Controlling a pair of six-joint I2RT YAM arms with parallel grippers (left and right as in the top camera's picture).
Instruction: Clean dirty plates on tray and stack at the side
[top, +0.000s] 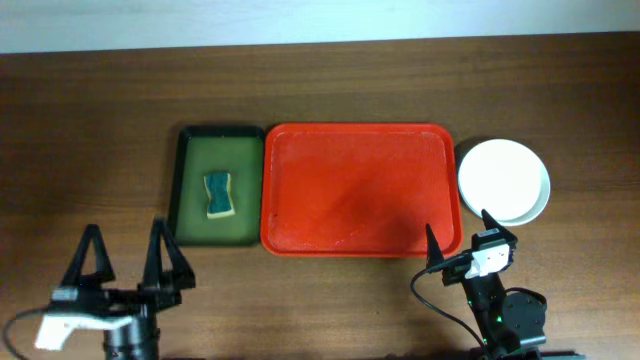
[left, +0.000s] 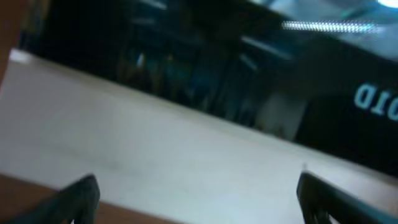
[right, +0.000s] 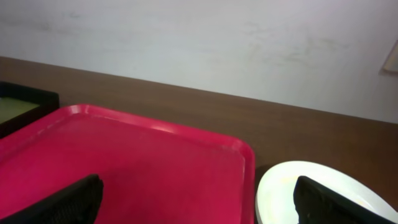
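1. Two grippers are hovering over the near side of the table (top: 100, 120). The left gripper (top: 125, 258) is standing with jaws wide apart, holding nothing. The right gripper (top: 463, 238) is equally spread and empty, just short of the red tray's near right corner.
2. One red tray (top: 350, 180) is lying mid-table. One dark green tray (top: 190, 180) is sitting right against its left side, carrying one sponge (top: 220, 195).
3. One white plate (top: 503, 178) is showing just beside the red tray's right edge, off it. Whether others are lying beneath cannot be told.

dark green tray (top: 192, 190), sponge (top: 219, 195), wooden table (top: 90, 130)
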